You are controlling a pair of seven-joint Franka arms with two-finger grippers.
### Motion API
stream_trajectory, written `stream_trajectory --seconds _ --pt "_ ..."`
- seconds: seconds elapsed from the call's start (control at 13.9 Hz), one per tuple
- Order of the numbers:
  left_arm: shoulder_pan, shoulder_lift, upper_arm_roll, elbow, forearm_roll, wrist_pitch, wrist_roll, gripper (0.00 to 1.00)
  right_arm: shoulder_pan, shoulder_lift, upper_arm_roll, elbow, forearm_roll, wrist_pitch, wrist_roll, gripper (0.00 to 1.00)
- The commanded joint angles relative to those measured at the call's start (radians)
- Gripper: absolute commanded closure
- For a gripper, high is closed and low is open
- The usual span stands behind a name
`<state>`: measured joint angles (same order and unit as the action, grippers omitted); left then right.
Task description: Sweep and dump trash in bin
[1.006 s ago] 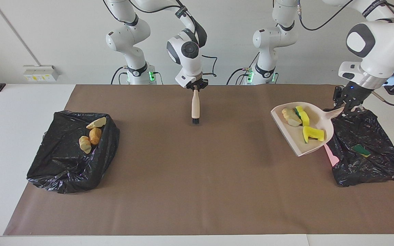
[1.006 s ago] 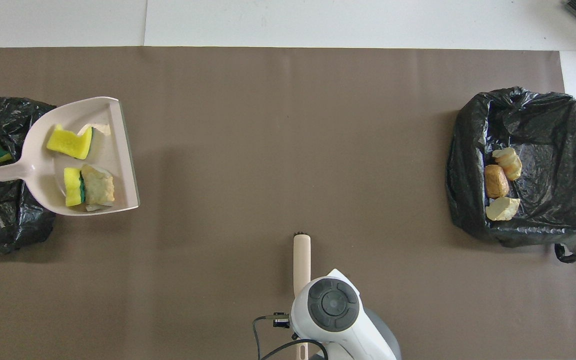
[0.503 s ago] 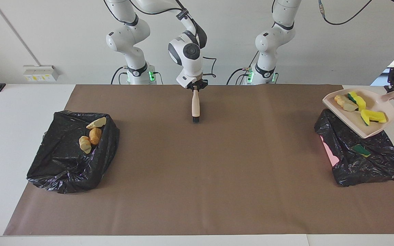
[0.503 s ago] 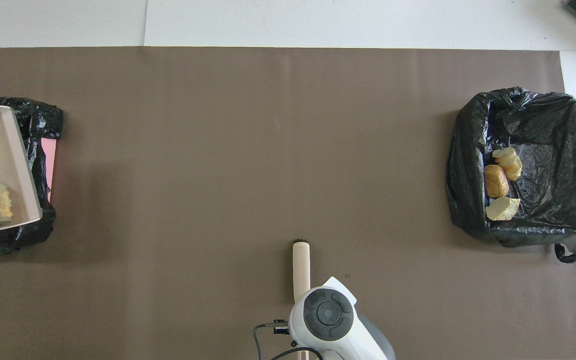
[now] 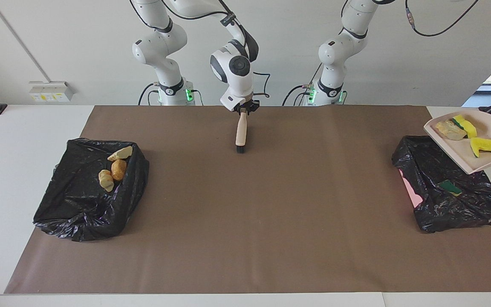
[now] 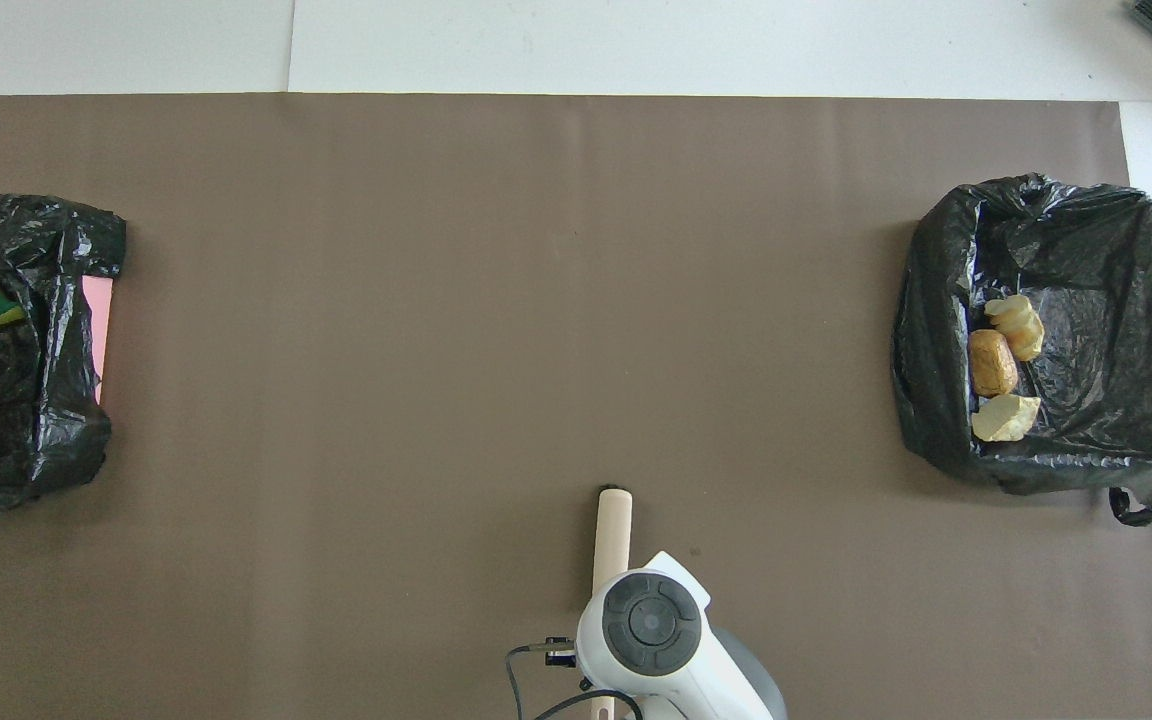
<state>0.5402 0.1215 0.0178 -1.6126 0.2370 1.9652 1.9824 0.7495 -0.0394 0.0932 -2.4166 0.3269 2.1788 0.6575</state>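
Holding dustpan aloft above bin at left arm's end, with closed left end effector out of view.

Carrying sponge pieces and one chunk, not yet dumped.

Keeping three chunks in other bin.

Positioning right end effector at brush handle; cannot tell grip.

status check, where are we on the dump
left tool off frame, shut on dustpan, raised over bin. trash in pan, not dumped. right tool atop brush, mid table. nothing in the way.
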Motion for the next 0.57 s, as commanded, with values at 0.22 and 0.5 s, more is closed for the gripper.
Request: stream_trajectory --seconds 0.22,0.5 --pt "-0.066 0.076 0.005 0.030 0.217 0.089 -0.101 1.00 -0.007 -0.010 -0.009 0.028 -0.038 0.003 -0.004 0.00" --pt "-0.094 0.076 0.005 0.030 0.353 0.080 -0.220 1.00 -0.158 -0.011 -0.010 0.160 -0.162 -0.002 -0.010 0.00"
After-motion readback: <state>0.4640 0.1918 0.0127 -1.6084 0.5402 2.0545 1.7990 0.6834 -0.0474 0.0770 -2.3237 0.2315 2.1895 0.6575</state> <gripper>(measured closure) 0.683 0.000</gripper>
